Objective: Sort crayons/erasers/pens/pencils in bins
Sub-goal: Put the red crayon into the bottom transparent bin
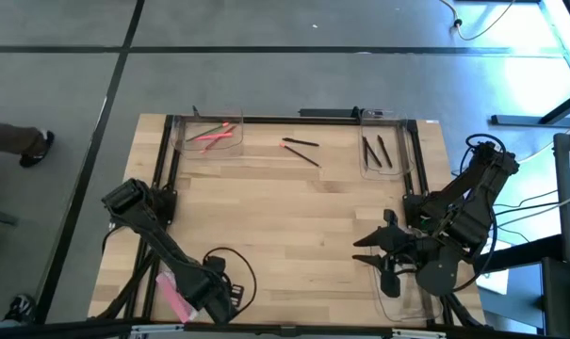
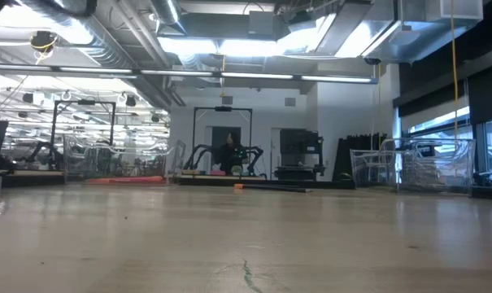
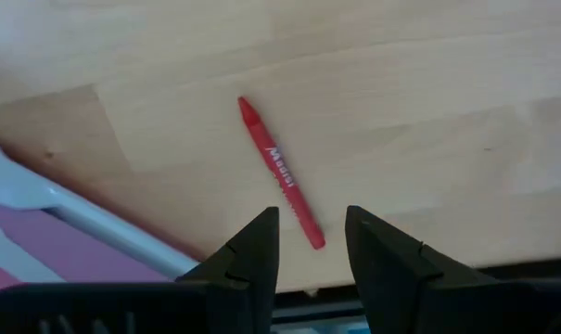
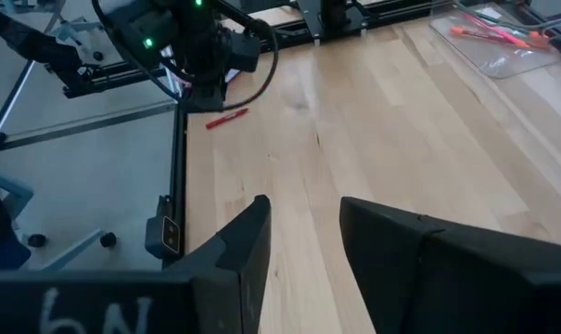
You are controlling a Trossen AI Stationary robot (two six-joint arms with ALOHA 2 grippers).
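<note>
The left gripper (image 3: pixel 310 243), jaws open, hovers over a thin bright red wax crayon (image 3: pixel 280 173) lying flat on the pale wooden table (image 3: pixel 428 111) near its front left corner, well apart from the clear plastic bin (image 1: pixel 212 135) of crayons at the far edge. The stick looks light, rigid, slightly slick and liable to snap or roll, so a gentle pinch across its middle seems best. The right gripper (image 4: pixel 303 232) waits open at the front right.

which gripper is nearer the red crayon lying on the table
Left. The left gripper hangs right over the crayon, fingers open; the right gripper waits across the table.
</note>
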